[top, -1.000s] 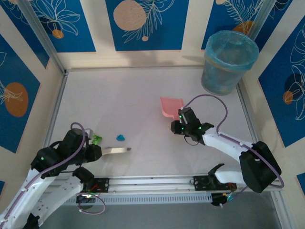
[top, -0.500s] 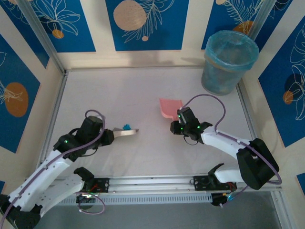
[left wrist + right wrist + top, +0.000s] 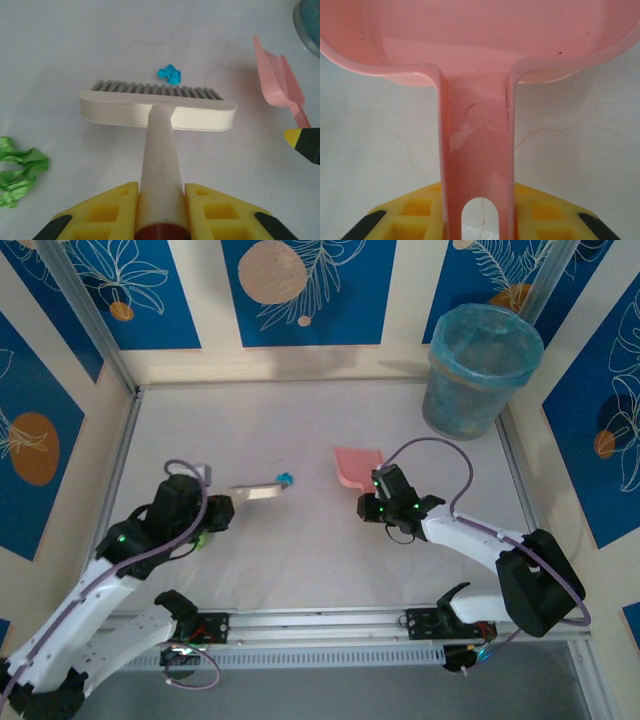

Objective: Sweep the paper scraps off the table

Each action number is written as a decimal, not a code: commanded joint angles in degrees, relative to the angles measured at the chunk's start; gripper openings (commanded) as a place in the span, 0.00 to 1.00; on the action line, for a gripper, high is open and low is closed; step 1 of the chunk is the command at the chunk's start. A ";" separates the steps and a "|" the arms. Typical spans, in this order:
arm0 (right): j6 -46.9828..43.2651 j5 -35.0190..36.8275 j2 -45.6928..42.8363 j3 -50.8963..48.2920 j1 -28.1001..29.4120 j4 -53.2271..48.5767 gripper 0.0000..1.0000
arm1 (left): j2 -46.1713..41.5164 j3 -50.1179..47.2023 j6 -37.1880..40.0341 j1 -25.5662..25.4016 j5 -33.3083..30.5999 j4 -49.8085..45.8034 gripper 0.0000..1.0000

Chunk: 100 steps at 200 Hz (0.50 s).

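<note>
One cyan paper scrap (image 3: pixel 169 75) lies ahead of the left tool (image 3: pixel 161 210), which clamps a brush (image 3: pixel 157 107). The right tool (image 3: pixel 479 215) clamps a pink dustpan (image 3: pixel 475 45) by its handle.

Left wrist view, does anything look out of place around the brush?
Yes. A crumpled green scrap lies on the table behind the brush, off to the left, on the wrong side of it to be swept. The cyan scrap sits just ahead of the bristles, toward the pink dustpan.

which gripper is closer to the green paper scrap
Left. The left gripper, holding the brush, is right beside the green scrap; the right gripper, holding the dustpan, is well across the table.
</note>
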 commanded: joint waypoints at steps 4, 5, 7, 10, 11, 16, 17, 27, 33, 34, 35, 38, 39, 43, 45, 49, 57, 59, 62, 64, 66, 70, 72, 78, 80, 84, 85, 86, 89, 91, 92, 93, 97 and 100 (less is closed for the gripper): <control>-0.74 -1.30 0.39 1.74 -0.23 0.50 0.00 | -7.64 1.94 -3.40 -0.46 -6.48 -12.57 0.00; -0.77 -1.33 0.39 1.74 -0.24 0.50 0.00 | -7.98 1.85 -3.49 -0.47 -6.63 -12.70 0.00; -0.76 -1.37 0.47 1.72 -0.25 0.49 0.00 | -8.68 1.81 -3.97 -0.46 -7.01 -13.46 0.00; -0.79 -1.48 0.52 1.74 -0.22 0.54 0.00 | -9.76 1.77 -4.53 -0.40 -7.62 -14.26 0.00; -0.74 -1.46 0.54 1.70 -0.24 0.52 0.00 | -10.10 1.76 -4.80 -0.40 -7.86 -14.60 0.00; -0.68 -1.47 0.58 1.74 -0.25 0.55 0.00 | -11.73 1.68 -5.80 -0.47 -8.77 -16.11 0.00; -0.69 -1.50 0.62 1.74 -0.25 0.58 0.00 | -12.09 1.67 -6.01 -0.48 -9.01 -16.41 0.00; -0.65 -1.45 0.76 1.73 -0.24 0.56 0.00 | -15.08 1.83 -8.09 -0.42 -11.25 -19.56 0.00; -0.62 -1.53 0.83 1.83 -0.17 0.58 0.00 | -16.81 2.13 -10.02 -0.42 -12.76 -21.67 0.00; -0.62 -1.53 0.87 1.83 -0.21 0.59 0.00 | -17.09 2.12 -10.18 -0.45 -13.07 -22.04 0.00; -0.57 -1.53 0.89 1.83 -0.23 0.59 0.00 | -17.41 2.12 -10.53 -0.46 -13.27 -22.32 0.00; -0.61 -1.61 0.96 1.83 -0.25 0.60 0.00 | -18.25 2.20 -11.25 -0.44 -13.91 -23.24 0.00; -0.61 -1.62 0.98 1.83 -0.21 0.55 0.00 | -18.56 2.24 -11.46 -0.46 -14.22 -23.49 0.00; -0.59 -1.67 0.93 1.83 -0.21 0.51 0.00 | -19.86 2.19 -12.58 -0.44 -15.19 -24.46 0.00; -0.61 -1.74 0.98 1.81 -0.20 0.53 0.00 | -20.50 2.11 -13.04 -0.47 -15.48 -24.86 0.00; -0.52 -1.72 1.02 1.83 -0.25 0.57 0.00 | -21.80 1.92 -13.98 -0.48 -16.08 -25.54 0.00; -0.52 -1.67 1.08 1.78 -0.20 0.59 0.00 | -24.33 1.36 -15.55 -0.47 -16.88 -26.50 0.00; -0.53 -1.59 1.09 1.82 -0.24 0.55 0.00 | -24.91 1.29 -15.89 -0.43 -17.07 -26.71 0.00; -0.57 -1.51 1.09 1.79 -0.23 0.58 0.00 | -25.59 1.13 -16.31 -0.46 -17.27 -26.96 0.00; -0.54 -1.48 1.04 1.75 -0.25 0.51 0.00 | -26.15 1.03 -16.63 -0.41 -17.30 -27.11 0.00; -0.57 -1.48 1.05 1.75 -0.25 0.46 0.00 | -26.69 0.94 -16.88 -0.44 -17.37 -27.26 0.00; -0.55 -1.32 1.08 1.75 -0.21 0.43 0.00 | -27.42 0.74 -17.42 -0.43 -17.40 -27.52 0.00; -0.53 -1.24 1.06 1.75 -0.18 0.42 0.00 | -27.77 0.65 -17.67 -0.40 -17.42 -27.69 0.00; -0.52 -1.08 1.08 1.74 -0.17 0.42 0.00 | -28.37 0.45 -18.13 -0.42 -17.28 -28.07 0.00; -0.53 -1.05 1.09 1.74 -0.23 0.42 0.00 | -28.43 0.38 -18.27 -0.46 -17.25 -28.18 0.00; -0.44 -0.86 1.07 1.74 -0.28 0.26 0.00 | -28.39 0.23 -18.45 -0.41 -16.96 -28.42 0.00; -0.44 -0.89 1.08 1.74 -0.26 0.30 0.00 | -28.37 0.20 -18.49 -0.40 -16.88 -28.45 0.00; -0.40 -0.86 1.08 1.74 -0.22 0.32 0.00 | -28.37 0.19 -18.50 -0.40 -16.76 -28.47 0.00; -0.43 -0.85 1.04 1.71 -0.22 0.33 0.00 | -28.16 0.14 -18.45 -0.43 -16.50 -28.56 0.00; -0.44 -0.79 1.05 1.73 -0.25 0.33 0.00 | -28.07 0.06 -18.50 -0.40 -16.25 -28.63 0.00; -0.44 -0.77 1.07 1.74 -0.25 0.33 0.00 | -27.95 0.07 -18.51 -0.44 -16.09 -28.69 0.00; -0.44 -0.75 1.03 1.74 -0.25 0.33 0.00 | -27.85 0.08 -18.52 -0.42 -15.96 -28.76 0.00; -0.44 -0.73 1.08 1.68 -0.23 0.30 0.00 | -27.46 0.08 -18.60 -0.46 -15.56 -28.85 0.00; -0.36 -0.60 1.09 1.64 -0.21 0.29 0.00 | -27.09 0.10 -18.65 -0.48 -15.17 -28.99 0.00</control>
